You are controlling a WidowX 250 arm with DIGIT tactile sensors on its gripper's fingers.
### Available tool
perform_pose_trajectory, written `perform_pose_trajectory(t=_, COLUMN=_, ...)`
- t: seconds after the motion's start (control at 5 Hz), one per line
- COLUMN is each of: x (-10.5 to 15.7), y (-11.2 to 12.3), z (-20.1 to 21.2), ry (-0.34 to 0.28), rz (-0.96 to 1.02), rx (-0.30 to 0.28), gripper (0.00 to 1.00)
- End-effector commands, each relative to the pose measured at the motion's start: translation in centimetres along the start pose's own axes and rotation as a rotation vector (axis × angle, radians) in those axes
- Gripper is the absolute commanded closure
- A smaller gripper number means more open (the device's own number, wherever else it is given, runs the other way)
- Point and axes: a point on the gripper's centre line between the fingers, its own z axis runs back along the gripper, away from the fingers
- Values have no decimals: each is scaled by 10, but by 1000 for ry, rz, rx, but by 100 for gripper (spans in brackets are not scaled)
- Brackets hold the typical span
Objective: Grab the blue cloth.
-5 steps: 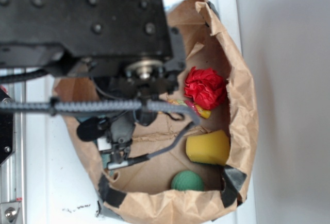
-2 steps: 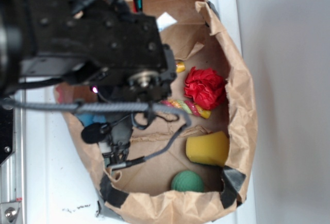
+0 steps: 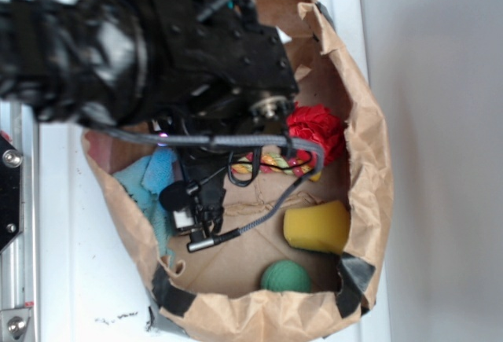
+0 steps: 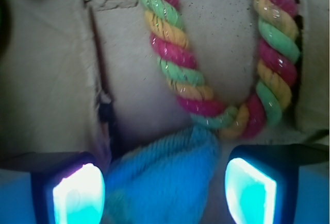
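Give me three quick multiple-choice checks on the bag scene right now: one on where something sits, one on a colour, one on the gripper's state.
1. In the wrist view, where is the blue cloth?
A. Between the two fingers
B. On top of the yellow sponge
C. Outside the paper bag

2. Which colours make up the twisted rope?
A. Black and white
B. Pink, green and orange-yellow
C. Plain blue

3. How is the gripper?
A. Shut on the rope
B. Shut on the green ball
C. Open, with the cloth in the gap

Answers: 1 A, the cloth lies between the lit pads. 2 B, those three strands show in the loop. 3 C, the fingers stand wide apart, either side of the cloth.
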Motion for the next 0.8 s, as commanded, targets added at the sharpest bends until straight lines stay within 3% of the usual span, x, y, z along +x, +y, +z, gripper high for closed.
perform_pose_trajectory(t=0.0, x=-9, y=-3, z=-5, ry=-15, rz=-77, rx=58, gripper=0)
perform_pose_trajectory(t=0.2, x=-16, y=-1, z=-8, ry=-1, rz=-94, rx=93, gripper=0)
perform_pose_trajectory(t=0.4, x=-22, y=2, z=-3, ry=-27, rz=-103, rx=101, gripper=0)
perform_pose_trajectory(t=0.6, x=-25, y=5, z=4, ry=-66, rz=-97, rx=96, gripper=100)
